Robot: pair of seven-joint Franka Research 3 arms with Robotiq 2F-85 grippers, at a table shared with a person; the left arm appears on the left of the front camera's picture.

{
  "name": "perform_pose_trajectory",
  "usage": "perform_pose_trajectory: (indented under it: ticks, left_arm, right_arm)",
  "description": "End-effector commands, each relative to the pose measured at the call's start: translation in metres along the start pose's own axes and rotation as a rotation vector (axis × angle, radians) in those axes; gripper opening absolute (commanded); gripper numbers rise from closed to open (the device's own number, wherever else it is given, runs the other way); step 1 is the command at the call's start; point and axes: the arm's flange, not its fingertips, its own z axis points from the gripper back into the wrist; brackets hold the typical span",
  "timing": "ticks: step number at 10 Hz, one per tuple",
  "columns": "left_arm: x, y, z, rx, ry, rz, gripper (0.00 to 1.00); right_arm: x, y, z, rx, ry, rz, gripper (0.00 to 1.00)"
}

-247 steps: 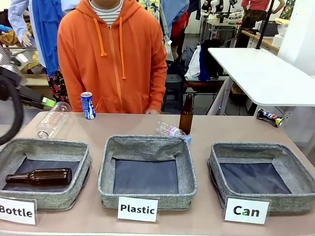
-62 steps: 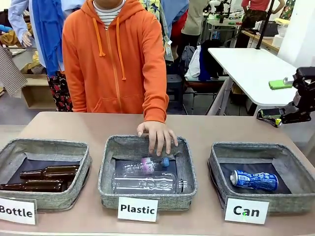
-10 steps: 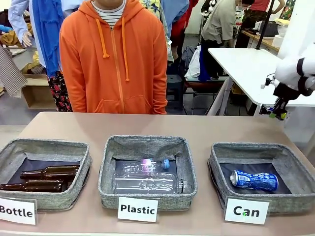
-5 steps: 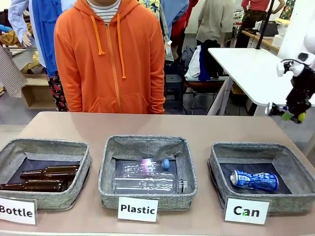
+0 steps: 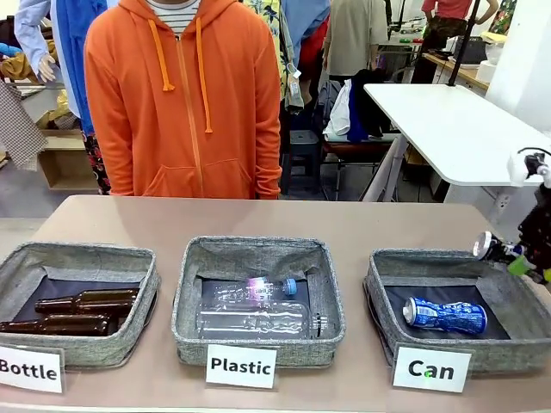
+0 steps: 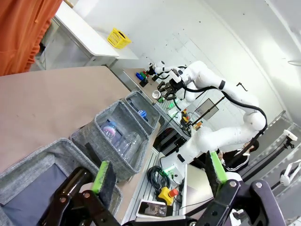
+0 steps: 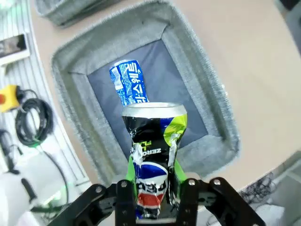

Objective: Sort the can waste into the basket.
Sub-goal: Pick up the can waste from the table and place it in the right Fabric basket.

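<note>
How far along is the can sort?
Done: the blue can lies in the basket marked "Can". In hand: the right gripper is shut on a crushed can, held above that basket. Left: lower and release it. The left gripper is open and holds nothing.

blue can [image 5: 444, 316], grey basket [image 5: 392, 274], orange hoodie [image 5: 181, 95].

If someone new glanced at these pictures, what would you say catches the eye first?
Probably the right tool, shut on a crushed can held above the basket labelled "Can", where a blue can already lies. After that, the person in an orange hoodie standing at the table's far side.
</note>
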Motion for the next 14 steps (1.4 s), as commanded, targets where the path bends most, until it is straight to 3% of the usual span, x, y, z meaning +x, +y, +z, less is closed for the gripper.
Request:
perform_pose_trajectory:
  ticks: [1, 2, 4, 5, 6, 7, 8, 14]
  left_arm:
    - [-0.001, -0.003, 0.0, 0.004, 0.008, 0.0, 1.0]
    - [-0.001, -0.003, 0.0, 0.004, 0.008, 0.0, 1.0]
    - [-0.001, -0.003, 0.0, 0.004, 0.008, 0.0, 1.0]
    - [-0.001, -0.003, 0.0, 0.004, 0.008, 0.0, 1.0]
    - [-0.001, -0.003, 0.0, 0.004, 0.008, 0.0, 1.0]
    - [-0.001, -0.003, 0.0, 0.004, 0.008, 0.0, 1.0]
    - [-0.001, -0.003, 0.0, 0.004, 0.008, 0.0, 1.0]
    - [-0.001, -0.003, 0.0, 0.004, 0.008, 0.0, 1.0]
  right_arm:
    - [-0.001, 0.006, -0.007, -0.058, -0.004, 0.004, 0.17]
    - [0.0, 0.0, 0.0, 0.0, 0.0, 0.0, 0.17]
    - [0.0, 0.0, 0.0, 0.0, 0.0, 0.0, 0.17]
    - [-0.001, 0.002, 0.002, -0.019, -0.01, 0.009, 0.32]
    - [0.001, -0.007, -0.009, -0.009, 0.021, -0.005, 0.68]
    - [0.005, -0.007, -0.014, -0.008, 0.041, 0.049, 0.9]
    - [0.007, -0.008, -0.017, 0.006, 0.047, 0.066, 1.0]
    - [0.007, -0.01, -0.017, 0.072, -0.014, 0.032, 1.0]
